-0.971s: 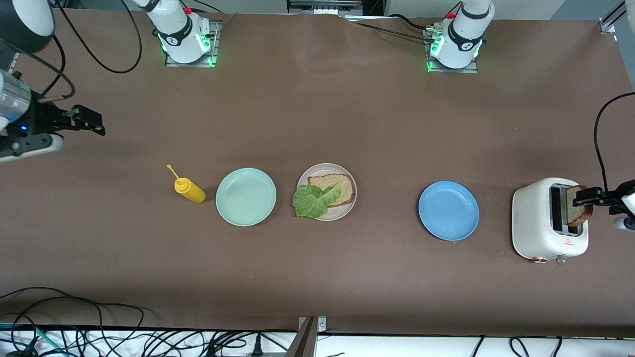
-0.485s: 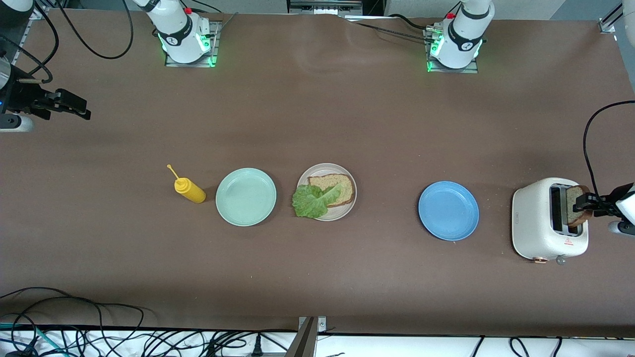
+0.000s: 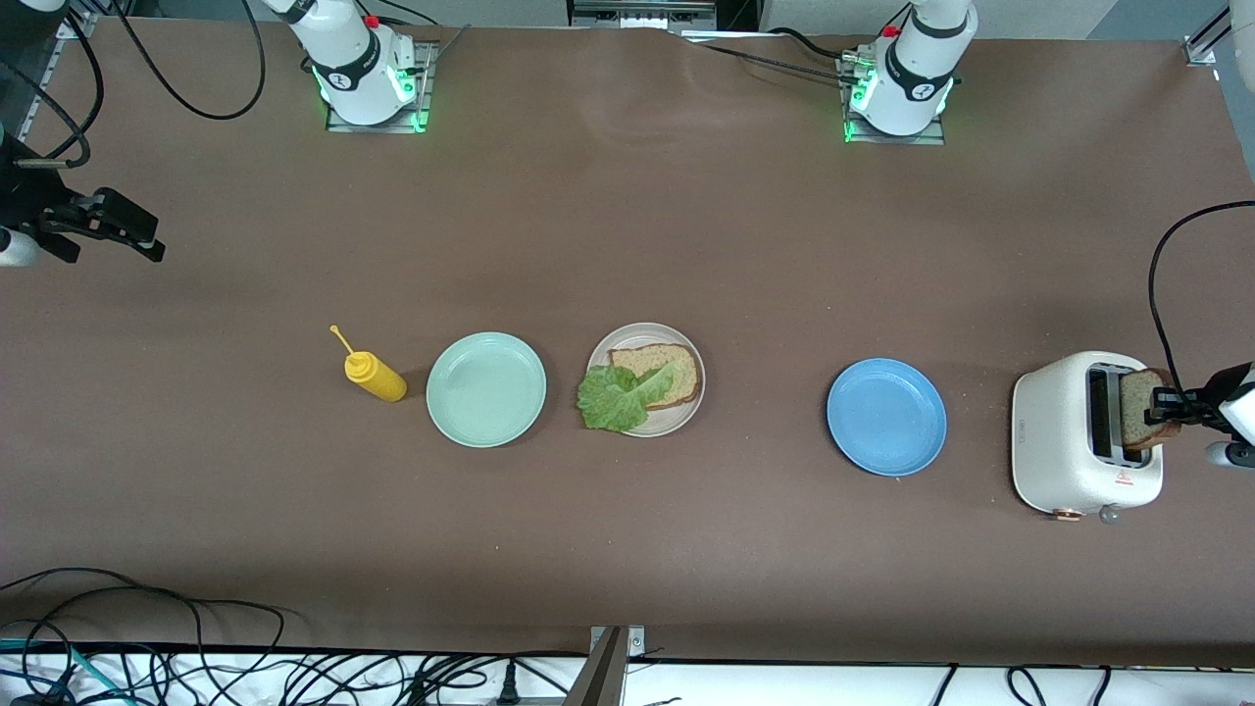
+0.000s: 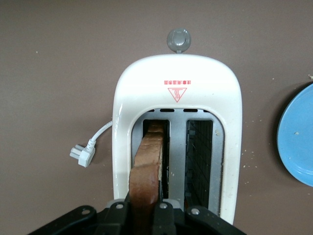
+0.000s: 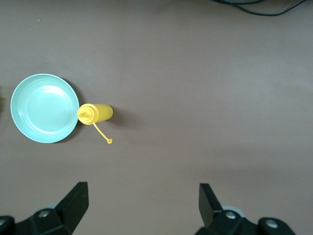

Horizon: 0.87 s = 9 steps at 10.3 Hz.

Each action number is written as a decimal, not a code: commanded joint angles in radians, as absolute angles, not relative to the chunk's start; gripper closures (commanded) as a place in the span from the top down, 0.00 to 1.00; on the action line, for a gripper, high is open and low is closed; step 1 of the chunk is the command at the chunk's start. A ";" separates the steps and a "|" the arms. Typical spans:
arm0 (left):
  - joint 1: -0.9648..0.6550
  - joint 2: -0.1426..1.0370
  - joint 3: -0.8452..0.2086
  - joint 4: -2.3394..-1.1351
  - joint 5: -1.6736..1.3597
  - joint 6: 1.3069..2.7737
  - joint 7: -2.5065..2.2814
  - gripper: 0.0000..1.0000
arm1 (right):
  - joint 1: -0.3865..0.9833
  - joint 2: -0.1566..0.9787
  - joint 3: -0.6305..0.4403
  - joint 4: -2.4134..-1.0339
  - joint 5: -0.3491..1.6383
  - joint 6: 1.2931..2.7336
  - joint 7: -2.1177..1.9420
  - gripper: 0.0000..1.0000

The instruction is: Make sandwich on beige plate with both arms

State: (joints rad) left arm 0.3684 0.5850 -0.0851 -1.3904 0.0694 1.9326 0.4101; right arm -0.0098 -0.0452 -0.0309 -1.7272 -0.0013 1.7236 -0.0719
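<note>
While the right gripper (image 3: 147, 243) hangs with its fingers spread wide and nothing between them over the bare brown table (image 3: 627, 226) at the right arm's end, close to that edge, the arm it belongs to waits. From its wrist view the two black fingers (image 5: 73, 200) frame open tabletop.

Moving along the row toward the left arm's end, a yellow squeeze bottle (image 3: 374, 374) lies on its side with its cap tether trailing out, just beside the mint-green plate (image 3: 485, 389), which holds nothing. Next comes the beige plate (image 3: 686, 353), near the middle of the table. On it lies one bread slice (image 3: 667, 368) with a lettuce leaf (image 3: 613, 397) draped over its corner and spilling past the plate's rim toward the green plate. A wide stretch of clear table runs between this row and the arm bases.

Farther on, well apart from the beige plate, sits the blue plate (image 3: 886, 417), also holding nothing. Near it stands the white toaster (image 3: 1064, 441), close to the table's edge at the left arm's end. The left gripper (image 3: 1167, 404) is clenched on a second bread slice (image 3: 1137, 407) standing upright in the toaster's slot; the wrist view shows the fingers (image 4: 115, 215) pinching the slice's (image 4: 146, 171) top edge. A white plug (image 4: 84, 154) lies beside the toaster (image 4: 176, 83).
</note>
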 commanded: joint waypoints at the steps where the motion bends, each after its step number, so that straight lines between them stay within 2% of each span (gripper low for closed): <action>1: 0.365 0.584 -0.097 -1.304 0.058 1.847 0.371 0.00 | -0.043 -0.049 -0.006 -1.704 -0.006 1.623 -0.048 1.00; 6: 0.327 0.557 -0.110 -1.209 0.061 1.717 0.298 0.00 | -0.041 -0.031 -0.006 -1.675 -0.006 1.631 -0.048 1.00; 9: 0.285 0.509 -0.106 -1.206 0.063 1.675 0.242 0.00 | -0.038 -0.026 -0.008 -1.667 -0.008 1.625 -0.063 1.00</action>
